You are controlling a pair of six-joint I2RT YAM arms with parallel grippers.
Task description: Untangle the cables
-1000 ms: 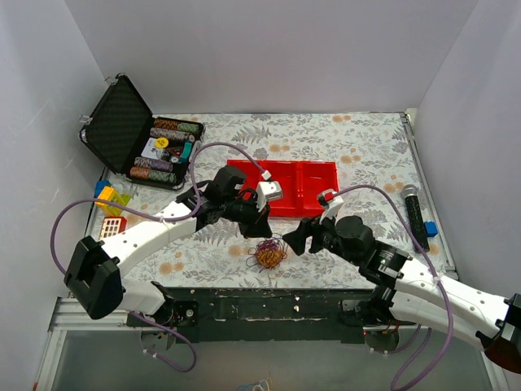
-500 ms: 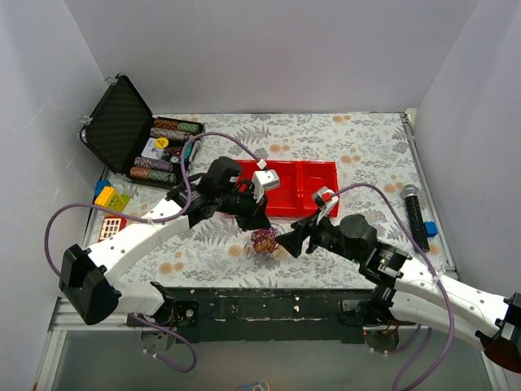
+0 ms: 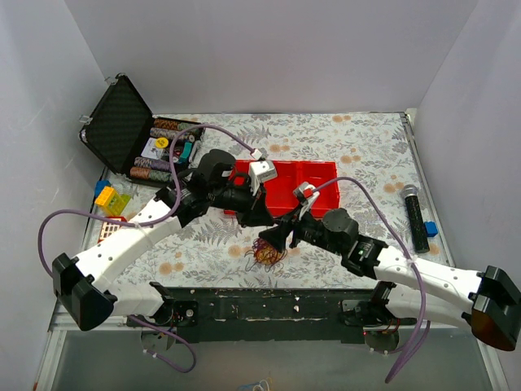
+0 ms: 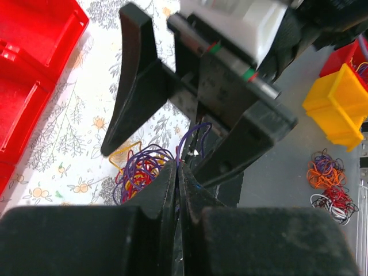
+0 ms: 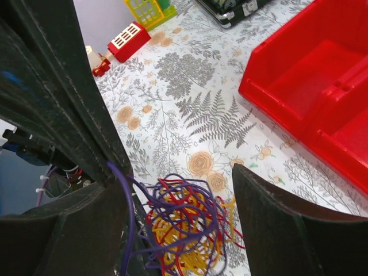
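Purple, red, yellow: logged cables (image 3: 267,254) just reached, left gripper (image 4: 179,168) clamped onto one, right gripper (image 5: 178,178) wide, empty, astride; judged separation starting.

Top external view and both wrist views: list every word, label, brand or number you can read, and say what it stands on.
No text can be read in any view.
The pieces inside the open case bear marks too small to read.
The microphone, red tray and cables show no lettering.
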